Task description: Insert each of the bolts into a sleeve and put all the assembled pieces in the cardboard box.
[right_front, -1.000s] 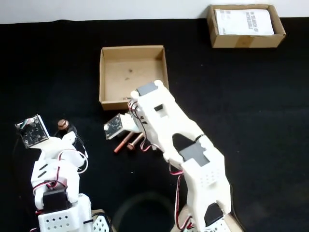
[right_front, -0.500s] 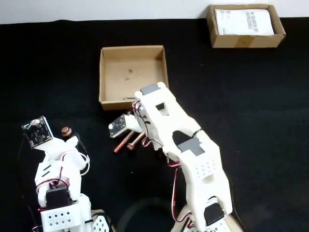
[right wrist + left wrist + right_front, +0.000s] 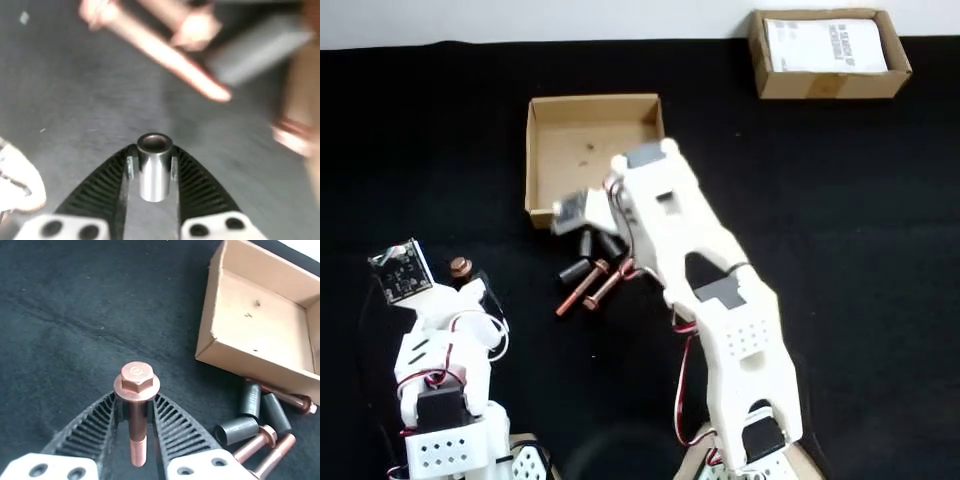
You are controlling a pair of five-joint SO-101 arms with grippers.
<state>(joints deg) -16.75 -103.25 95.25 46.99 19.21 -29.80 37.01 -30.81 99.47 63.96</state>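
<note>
Robotics lab bench. My left arm (image 3: 440, 360) and right arm (image 3: 720, 290), exposed servo wires (image 3: 685, 400), black cloth (image 3: 840, 250) over the table, loose bolts (image 3: 579, 290) and sleeves (image 3: 576, 270), white wall (image 3: 520, 20), box of papers (image 3: 830, 85).

Right wrist view: bolts (image 3: 155, 45) and a sleeve (image 3: 260, 40) in the background are blurred. High view: right wrist (image 3: 578, 210) is blurred at the box (image 3: 533, 150) front wall. Left wrist view: box is cut off by the edge; one bolt (image 3: 290, 397) is partly hidden behind sleeves (image 3: 251, 399).
</note>
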